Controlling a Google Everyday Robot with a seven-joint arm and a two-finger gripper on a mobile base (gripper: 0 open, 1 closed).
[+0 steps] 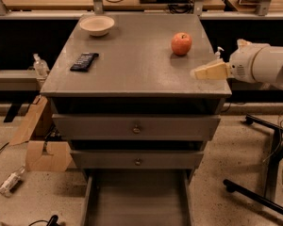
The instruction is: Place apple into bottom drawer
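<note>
The red-orange apple [181, 44] sits on the gray cabinet top [132, 74], toward its back right. The bottom drawer [137, 204] is pulled open below the two knobbed drawer fronts, and its floor is bare. My gripper [206, 72], beige on a white arm, hovers over the right edge of the cabinet top. It is in front of and to the right of the apple, a short gap away, and points left. It holds nothing that I can see.
A beige bowl [97, 25] stands at the back left of the top, and a black flat object [84, 61] lies in front of it. A cardboard box [40, 140] and a bottle [10, 181] are on the floor at left. Black chair legs [266, 173] are at right.
</note>
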